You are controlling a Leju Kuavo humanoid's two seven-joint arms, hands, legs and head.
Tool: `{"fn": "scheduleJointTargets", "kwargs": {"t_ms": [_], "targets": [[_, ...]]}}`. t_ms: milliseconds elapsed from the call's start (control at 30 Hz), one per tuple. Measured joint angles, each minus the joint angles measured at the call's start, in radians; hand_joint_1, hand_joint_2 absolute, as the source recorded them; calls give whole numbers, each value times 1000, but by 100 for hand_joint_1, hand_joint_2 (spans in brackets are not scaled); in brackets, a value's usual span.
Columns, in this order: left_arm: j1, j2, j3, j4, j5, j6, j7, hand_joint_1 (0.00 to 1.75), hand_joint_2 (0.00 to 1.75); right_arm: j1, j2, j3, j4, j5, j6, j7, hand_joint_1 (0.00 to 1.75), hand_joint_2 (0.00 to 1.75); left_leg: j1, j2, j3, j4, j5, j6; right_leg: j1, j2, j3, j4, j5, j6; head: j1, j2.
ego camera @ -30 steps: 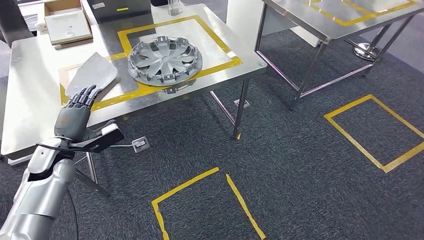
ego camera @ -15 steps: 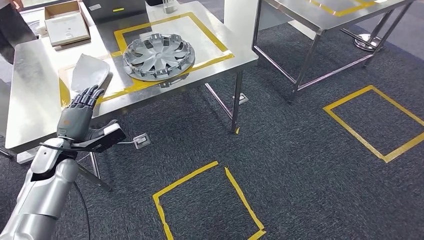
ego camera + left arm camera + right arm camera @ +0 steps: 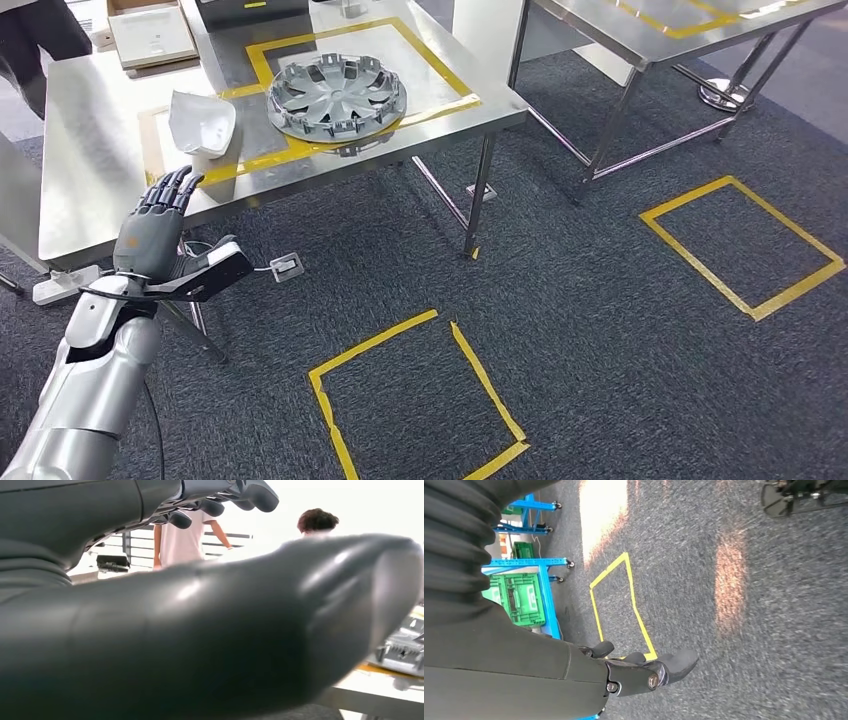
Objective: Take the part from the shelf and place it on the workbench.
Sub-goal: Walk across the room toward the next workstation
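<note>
A pale grey curved part lies on the steel workbench, inside a yellow tape outline. Beside it sits a silver wheel cover, also seen in the left wrist view as a grey edge. My left hand hovers at the workbench's near edge, short of the part, fingers spread and empty. Its thumb looms large in the left wrist view. My right hand hangs over the carpet, fingers loosely extended, holding nothing.
A person stands at the workbench's far left corner, beside a flat box. A second steel table stands to the right. Yellow tape squares mark the carpet. Blue racks with a green crate stand behind.
The whole view has shifted as the camera moved. The part now lies farther from my left hand's fingertips, which were at its near edge, and it looks shorter and more curved.
</note>
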Motion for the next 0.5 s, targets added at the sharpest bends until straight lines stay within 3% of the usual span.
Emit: {"fn": "scheduleJointTargets", "kwargs": {"t_ms": [67, 133, 167, 200, 333, 500], "targets": [[9, -6, 8, -14, 6, 12, -6, 0, 175, 0, 0, 0, 0, -2, 0, 0, 0, 175, -3, -1, -9, 1, 9, -2, 5, 1, 82, -111, 43, -14, 0, 0], [17, -10, 14, -29, 5, 24, -1, 0, 175, -2, -2, 0, 0, -5, 0, 0, 0, 175, -5, -1, -14, 0, 16, -8, 14, 1, 161, -236, 65, -32, 0, 0], [20, -12, 16, -34, 2, 28, 6, 0, 175, -3, -2, 0, 0, -6, 0, -1, 0, 175, -5, 0, -16, 0, 19, -13, 18, 1, 178, -267, 65, -38, 1, 0], [25, -14, 18, -40, -3, 31, 12, 0, 175, -3, -3, 0, 0, -7, 0, 0, 0, 175, -5, 0, -17, -1, 21, -17, 20, 0, 180, -278, 65, -39, 1, 0], [40, -20, 19, -53, -19, 34, 22, 0, 175, 0, -3, 0, 0, -8, 6, 3, 0, 175, -5, 2, -18, -9, 29, -17, 19, 0, 176, -288, 74, -34, 3, 0], [42, -23, 19, -51, -25, 32, 25, 0, 175, 1, -3, 2, 0, -16, 18, 3, 0, 175, -4, 1, -18, -19, 42, -30, 20, 0, 170, -287, 81, -43, 3, 0]]}}
